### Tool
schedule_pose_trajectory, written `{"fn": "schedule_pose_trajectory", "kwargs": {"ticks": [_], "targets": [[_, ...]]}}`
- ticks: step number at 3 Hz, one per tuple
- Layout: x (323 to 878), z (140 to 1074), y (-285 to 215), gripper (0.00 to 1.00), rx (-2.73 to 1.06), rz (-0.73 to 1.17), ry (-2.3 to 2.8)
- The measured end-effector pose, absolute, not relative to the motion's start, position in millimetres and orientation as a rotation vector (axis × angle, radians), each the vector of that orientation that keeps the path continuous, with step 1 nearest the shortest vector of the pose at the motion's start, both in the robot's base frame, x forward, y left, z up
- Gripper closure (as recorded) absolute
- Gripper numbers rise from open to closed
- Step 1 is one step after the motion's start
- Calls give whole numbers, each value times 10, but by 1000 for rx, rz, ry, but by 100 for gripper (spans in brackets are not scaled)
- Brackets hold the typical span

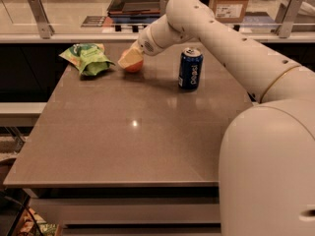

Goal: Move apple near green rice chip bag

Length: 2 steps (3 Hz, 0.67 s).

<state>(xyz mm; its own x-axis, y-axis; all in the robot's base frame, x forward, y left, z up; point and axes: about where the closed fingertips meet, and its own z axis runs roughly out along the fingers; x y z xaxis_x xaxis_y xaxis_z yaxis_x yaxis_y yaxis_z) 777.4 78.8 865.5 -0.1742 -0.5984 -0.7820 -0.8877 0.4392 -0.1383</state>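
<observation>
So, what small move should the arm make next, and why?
Probably leave the apple where it is, open the gripper and draw it up and back, away from the green rice chip bag. The apple seems to rest on the table close beside the bag, a small gap between them, with the gripper right at it; going further that way might bump the bag.

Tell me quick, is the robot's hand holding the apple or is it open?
Gripper: right at the apple, beside the green rice chip bag; open or closed cannot be told.
</observation>
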Motion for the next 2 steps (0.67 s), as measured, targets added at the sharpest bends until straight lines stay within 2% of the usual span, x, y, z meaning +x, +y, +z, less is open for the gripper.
{"fn": "schedule_pose_trajectory", "kwargs": {"ticks": [1,2], "targets": [[7771,8634,807,90,-1263,450,1882],[7768,8610,832,66,-1267,454,1883]]}}
